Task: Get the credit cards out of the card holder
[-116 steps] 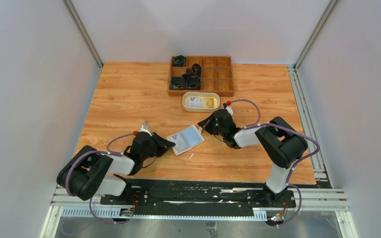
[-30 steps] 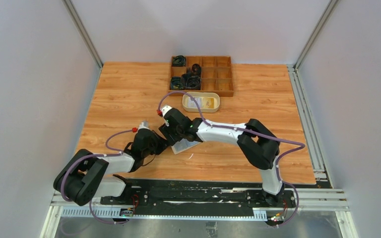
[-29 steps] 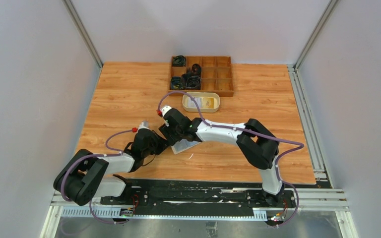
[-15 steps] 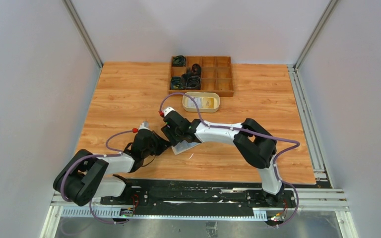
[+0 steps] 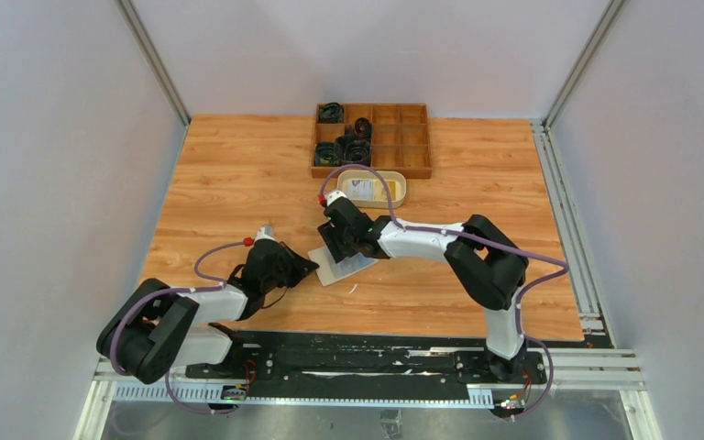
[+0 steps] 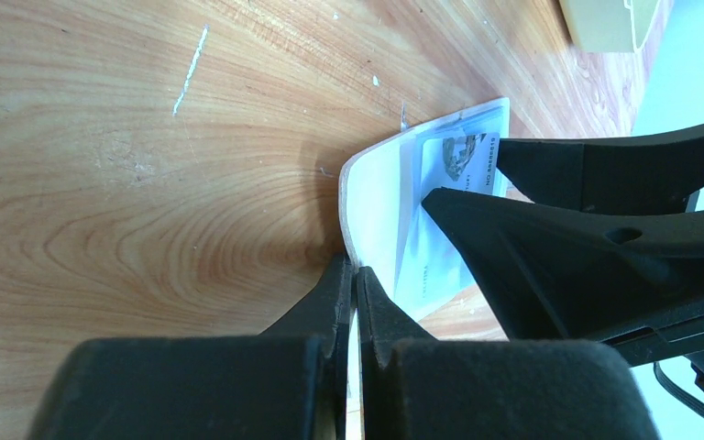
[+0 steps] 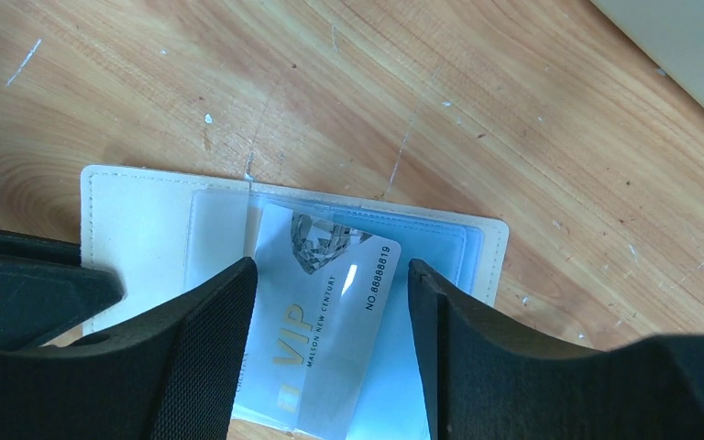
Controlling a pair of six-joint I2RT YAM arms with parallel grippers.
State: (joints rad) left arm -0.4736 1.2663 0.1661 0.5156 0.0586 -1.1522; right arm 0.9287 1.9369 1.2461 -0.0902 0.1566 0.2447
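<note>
Top view: card holder (image 5: 346,267) is laid open on desk (image 5: 220,183), between both arms.
Left wrist: left jaws are clamped on its edge.
Right wrist: right jaws are held apart astride a tilted VIP credit card (image 7: 328,295). Extraction is judged still to come; closing on the card is called for next.

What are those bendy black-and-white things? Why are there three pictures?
They are two robot arms mounted on a metal frame at the front edge of a wooden table. One camera looks down from above; the other two ride on the wrists, so you see each arm's own jaws. The left arm pinches the edge of an open card holder with shut jaws. The right arm holds its jaws open on either side of a VIP card on the holder. Farther back sit a cream dish and a wooden tray of black things.
</note>
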